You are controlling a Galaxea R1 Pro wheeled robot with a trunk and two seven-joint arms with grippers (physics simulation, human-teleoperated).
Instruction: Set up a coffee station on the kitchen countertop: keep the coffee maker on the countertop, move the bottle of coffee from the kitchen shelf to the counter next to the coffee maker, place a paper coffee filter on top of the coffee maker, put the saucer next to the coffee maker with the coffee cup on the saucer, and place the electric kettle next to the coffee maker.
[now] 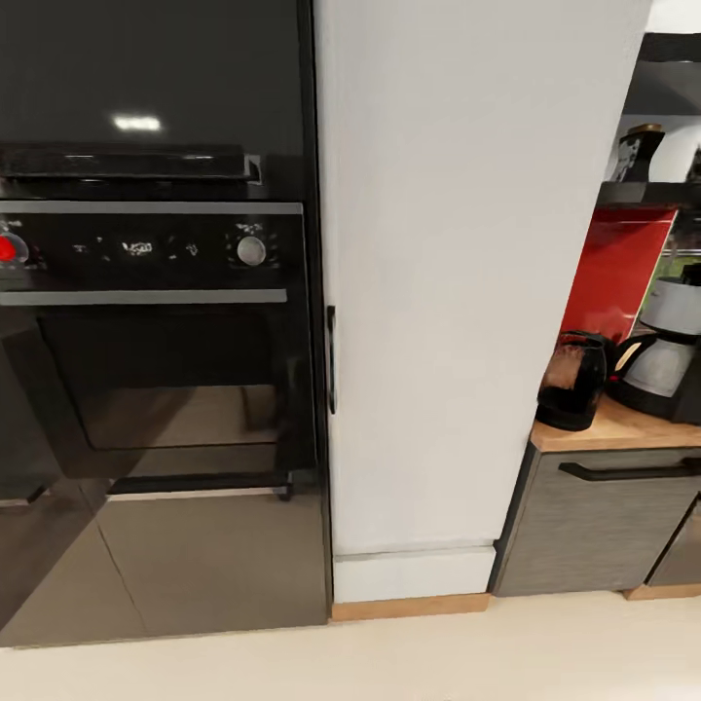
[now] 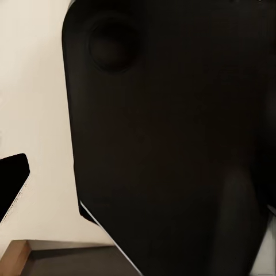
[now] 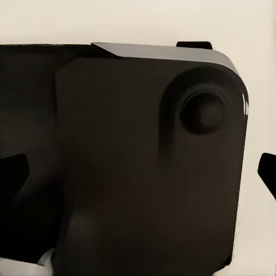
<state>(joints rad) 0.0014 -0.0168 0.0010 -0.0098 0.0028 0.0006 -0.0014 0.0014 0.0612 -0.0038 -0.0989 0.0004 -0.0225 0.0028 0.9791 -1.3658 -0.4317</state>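
At the head view's right edge a wooden countertop point(image 1: 599, 430) carries a black electric kettle point(image 1: 572, 382) and, just right of it, a grey and black coffee maker point(image 1: 667, 355), cut off by the frame. On the dark shelf point(image 1: 647, 193) above stands a small dark and white container point(image 1: 638, 151), too small to identify. In the left wrist view my left gripper point(image 2: 138, 184) shows one black fingertip point(image 2: 12, 183) at the edge, in front of the robot's dark body. My right gripper point(image 3: 138, 172) has its fingertips point(image 3: 11, 172) far apart with nothing between them.
A black built-in oven point(image 1: 146, 321) fills the left half of the head view. A tall white cabinet point(image 1: 438, 292) with a dark handle point(image 1: 331, 360) stands between it and the counter. A grey drawer front point(image 1: 604, 516) sits under the counter, and a red backsplash point(image 1: 623, 273) behind it.
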